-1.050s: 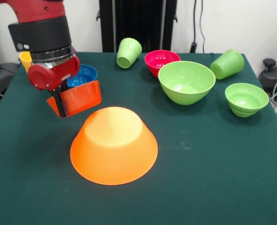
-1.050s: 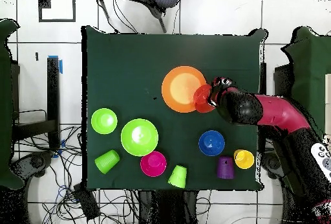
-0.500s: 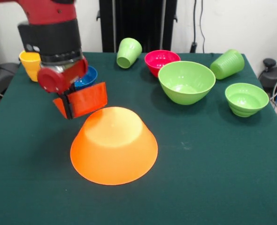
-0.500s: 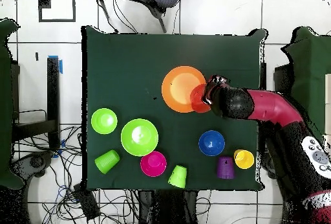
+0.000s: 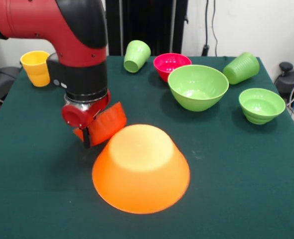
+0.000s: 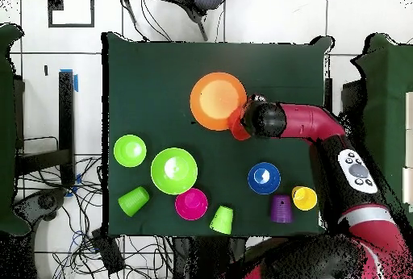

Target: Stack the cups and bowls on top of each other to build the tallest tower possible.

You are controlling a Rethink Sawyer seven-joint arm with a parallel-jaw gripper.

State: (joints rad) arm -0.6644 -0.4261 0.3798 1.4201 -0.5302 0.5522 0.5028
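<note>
Front view: our hand (image 5: 88, 134) is gripping the red-orange bowl (image 5: 105, 124) and has pushed the big orange bowl (image 5: 141, 167) toward the frame's bottom right, so no stacking yet.

We see a glossy red arm (image 5: 47, 22) with black joint bands, a silver ring and a round red wrist cap (image 5: 76, 114).
</note>
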